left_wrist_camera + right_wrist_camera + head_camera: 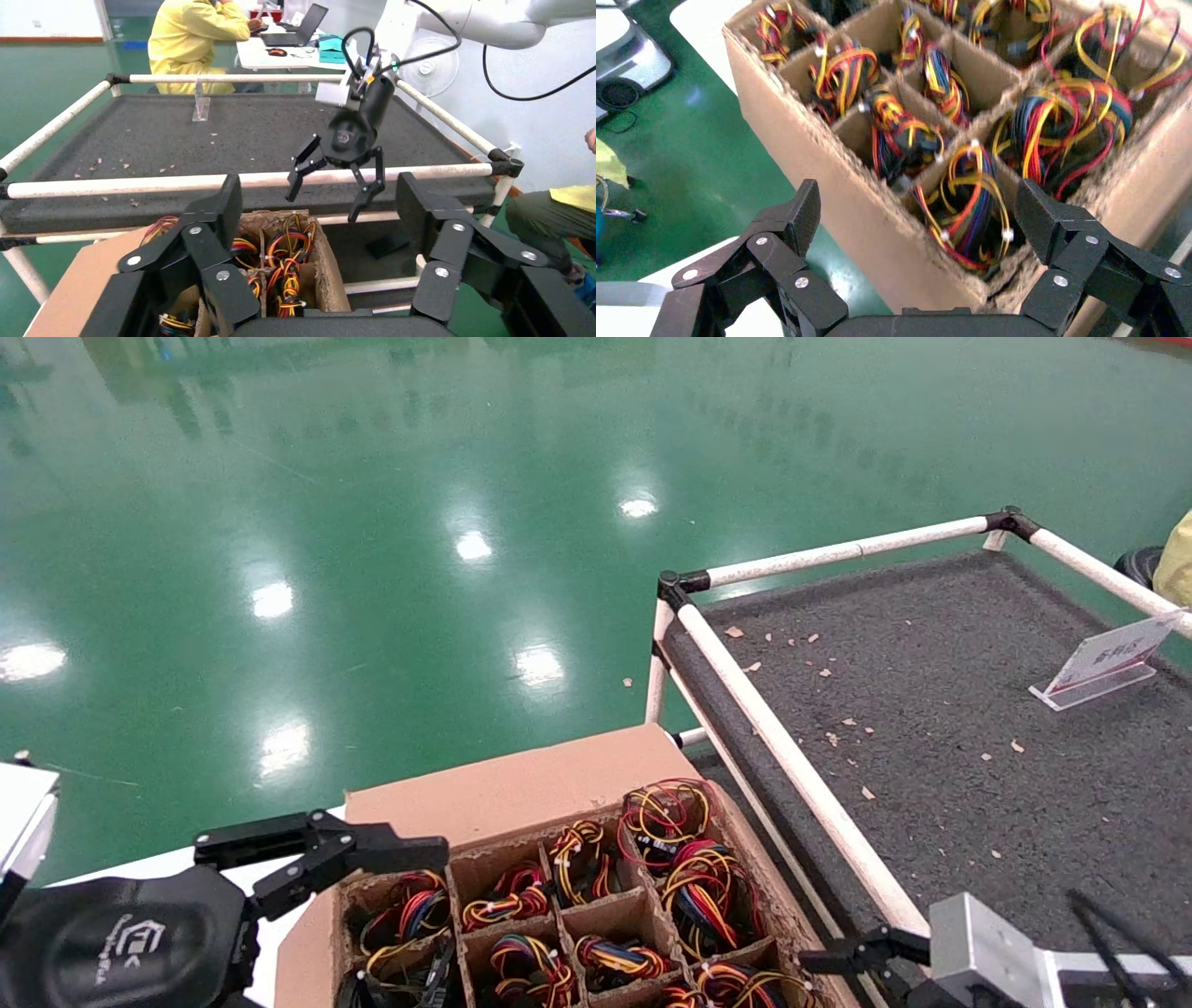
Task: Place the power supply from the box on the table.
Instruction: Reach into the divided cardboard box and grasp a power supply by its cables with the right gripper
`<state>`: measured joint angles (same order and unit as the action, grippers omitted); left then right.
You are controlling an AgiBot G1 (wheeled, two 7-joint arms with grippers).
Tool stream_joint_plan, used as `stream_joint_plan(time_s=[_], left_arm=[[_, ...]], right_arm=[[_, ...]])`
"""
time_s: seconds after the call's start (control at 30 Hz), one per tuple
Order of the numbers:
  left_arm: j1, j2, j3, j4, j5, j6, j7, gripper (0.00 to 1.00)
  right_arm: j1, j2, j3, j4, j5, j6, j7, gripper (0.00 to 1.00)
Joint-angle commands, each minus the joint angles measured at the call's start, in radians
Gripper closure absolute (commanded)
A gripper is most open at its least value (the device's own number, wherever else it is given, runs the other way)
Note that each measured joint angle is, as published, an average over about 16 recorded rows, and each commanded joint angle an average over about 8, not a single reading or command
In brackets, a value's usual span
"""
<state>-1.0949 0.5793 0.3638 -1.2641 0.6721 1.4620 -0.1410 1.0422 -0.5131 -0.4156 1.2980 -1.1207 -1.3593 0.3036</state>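
Note:
The box (pixel 503 794), a brown carton with a cardboard grid, sits at the bottom centre of the head view. Each cell holds a power supply (pixel 694 887), of which only the red, yellow, orange, blue and black wire bundle shows. My right gripper (pixel 916 217) is open and hangs over the box's corner by the table, its fingers (pixel 1046 217) straddling one bundle (pixel 968 203) without touching it. From the head it shows low between box and table (pixel 838 960). My left gripper (pixel 372 850) is open and empty over the box's other side (pixel 320 232). The table (pixel 978 756) carries no power supply.
A white pipe rail (pixel 792 756) edges the table beside the box. A clear sign stand (pixel 1103 663) stands at the table's far right, and small chips are scattered on the top. Glossy green floor (pixel 372 570) lies beyond. A person in yellow (pixel 190 35) sits past the table.

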Motion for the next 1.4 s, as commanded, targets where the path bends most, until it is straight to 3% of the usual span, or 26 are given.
stream_joint_plan(time_s=[0.03,0.13,0.43,0.67,0.77,1.4], left_arm=[[0.000,0.000,0.000,0.000,0.000,0.000,0.000,0.00],[0.000,0.000,0.000,0.000,0.000,0.000,0.000,0.00],[0.000,0.000,0.000,0.000,0.000,0.000,0.000,0.00],[0.000,0.000,0.000,0.000,0.000,0.000,0.000,0.00],[0.000,0.000,0.000,0.000,0.000,0.000,0.000,0.00],[0.000,0.000,0.000,0.000,0.000,0.000,0.000,0.00]], right_arm=[[-0.003,-0.005,-0.006,-0.006,-0.013,0.009,0.006,0.28],[-0.001,-0.017,-0.012,-0.020,-0.028,0.018,0.001,0.36],[0.024,-0.075,-0.034,-0.081,-0.068,0.033,-0.019,0.47],[0.049,-0.122,-0.047,-0.138,-0.081,0.033,-0.027,0.87],[0.058,-0.139,-0.051,-0.159,-0.084,0.031,-0.032,0.98],[0.087,-0.171,-0.067,-0.235,-0.111,0.021,-0.058,1.00]])
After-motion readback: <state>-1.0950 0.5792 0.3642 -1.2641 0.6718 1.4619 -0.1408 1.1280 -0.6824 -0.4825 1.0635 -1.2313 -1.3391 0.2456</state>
